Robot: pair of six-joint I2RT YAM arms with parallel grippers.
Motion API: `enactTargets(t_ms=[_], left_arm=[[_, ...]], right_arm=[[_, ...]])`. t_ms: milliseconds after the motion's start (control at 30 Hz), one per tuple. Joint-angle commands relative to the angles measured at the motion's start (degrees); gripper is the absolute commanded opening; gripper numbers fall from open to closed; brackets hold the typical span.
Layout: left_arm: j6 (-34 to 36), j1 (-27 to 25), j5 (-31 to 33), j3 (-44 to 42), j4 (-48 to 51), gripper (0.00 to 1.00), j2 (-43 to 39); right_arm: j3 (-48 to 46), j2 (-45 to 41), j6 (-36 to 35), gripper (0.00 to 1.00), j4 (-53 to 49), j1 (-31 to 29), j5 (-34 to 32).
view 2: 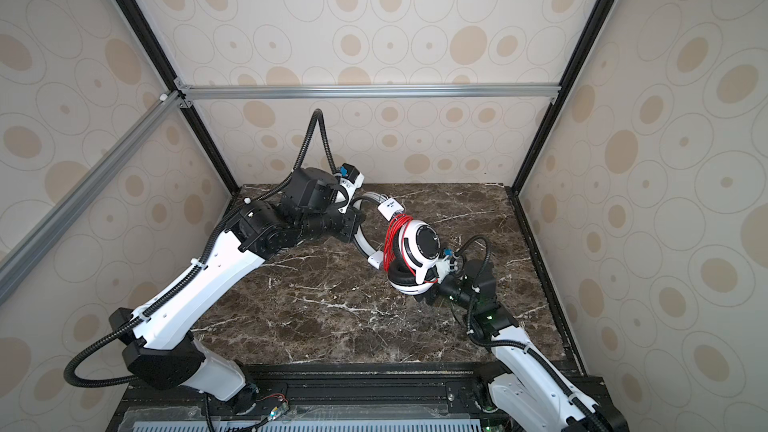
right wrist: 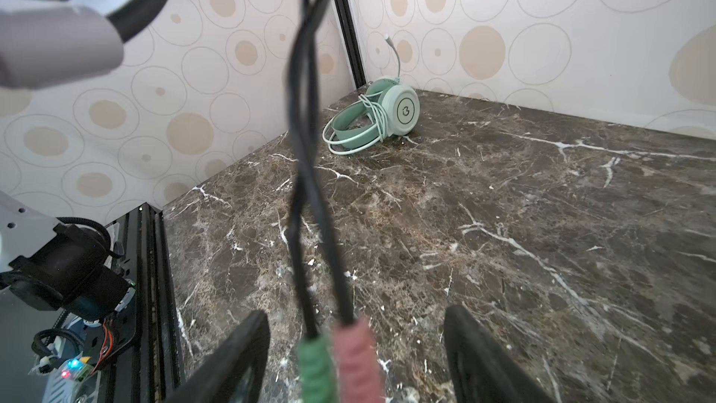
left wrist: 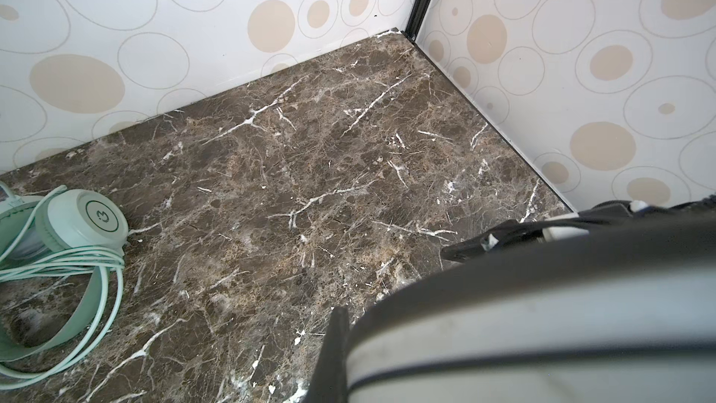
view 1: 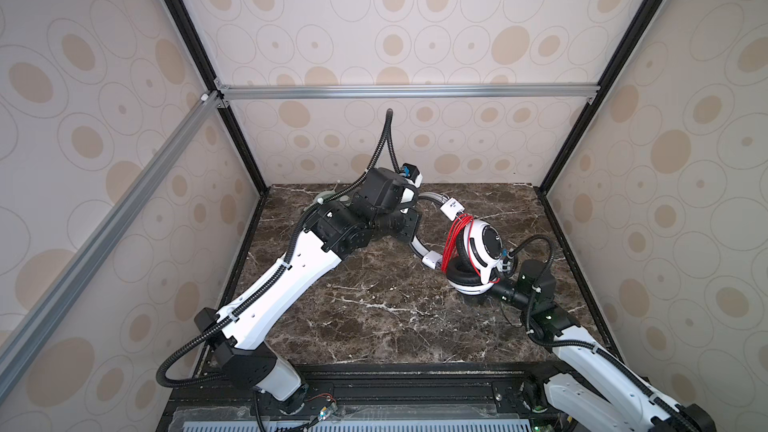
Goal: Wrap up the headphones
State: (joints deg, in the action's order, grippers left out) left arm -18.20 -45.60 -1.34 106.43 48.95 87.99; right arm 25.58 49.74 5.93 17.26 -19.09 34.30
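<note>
The left gripper (view 1: 409, 226) was found closed on the headband (left wrist: 542, 304) of the white-and-black headset (view 1: 484, 249). In the left wrist view only one dark finger (left wrist: 334, 343) showed, set against the band's edge. The two ear cups sat beyond those fingers, on the side toward the right arm. The red cable (view 1: 455, 238) was wound across them in several loops. Whether the lower cup touched the marble tabletop (right wrist: 503, 226) could not be confirmed.

The right gripper (right wrist: 356, 314) had its fingers (right wrist: 232, 362) standing well apart and gripping nothing. A green plug (right wrist: 315, 366) and a pink plug (right wrist: 354, 354) lay between the fingers, touching neither. Their black leads (right wrist: 306, 149) ran out ahead of the fingertips.

The mint-green headset (right wrist: 387, 118) lay on the tabletop, well apart from both sets of fingers, in the far corner. Its pale cable (right wrist: 341, 145) was looped around it.
</note>
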Motion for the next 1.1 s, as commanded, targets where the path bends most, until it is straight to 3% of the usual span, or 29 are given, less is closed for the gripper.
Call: enactTargets(t_ms=[0, 100, 167, 267, 333, 500, 700, 900, 1067], left_arm=[[-1.8, 0.6, -1.9, 4.3, -2.3, 0.00, -0.4], [-1.7, 0.6, -1.8, 4.5, -2.0, 0.00, -0.5], [-1.8, 0.6, -1.8, 4.6, -2.1, 0.00, -0.5], [-1.7, 0.5, -1.7, 4.6, -2.0, 0.00, -0.6], [-1.7, 0.5, -1.5, 4.6, -2.0, 0.00, -0.6], [-3.5, 1.1, -0.1, 4.7, -1.9, 0.00, -0.2], [-12.8, 3.0, 2.5, 3.2, -5.8, 0.00, 0.1], [-20.9, 3.8, -0.4, 6.0, -7.3, 0.00, 5.7], [-27.5, 3.8, 1.3, 8.6, -5.4, 0.00, 11.7]], right_arm=[[2.6, 0.5, -1.5, 0.73, 2.3, 0.3, -0.4], [3.0, 0.8, -1.7, 0.67, 2.3, 0.3, 0.8], [3.5, 1.3, -1.8, 0.56, 2.2, 0.4, 3.1], [4.6, 2.4, -2.0, 0.18, 1.2, 0.4, 7.3], [4.1, 2.5, -1.7, 0.01, 1.8, 0.3, 8.7], [1.8, 0.5, -0.2, 0.00, 3.5, 0.3, 8.9], [-1.3, -2.2, 3.9, 0.00, 6.3, 0.3, 8.9], [-2.7, -3.8, 7.8, 0.00, 7.1, 0.3, 7.3], [-0.8, -2.7, 8.5, 0.00, 3.4, 0.3, 3.2]])
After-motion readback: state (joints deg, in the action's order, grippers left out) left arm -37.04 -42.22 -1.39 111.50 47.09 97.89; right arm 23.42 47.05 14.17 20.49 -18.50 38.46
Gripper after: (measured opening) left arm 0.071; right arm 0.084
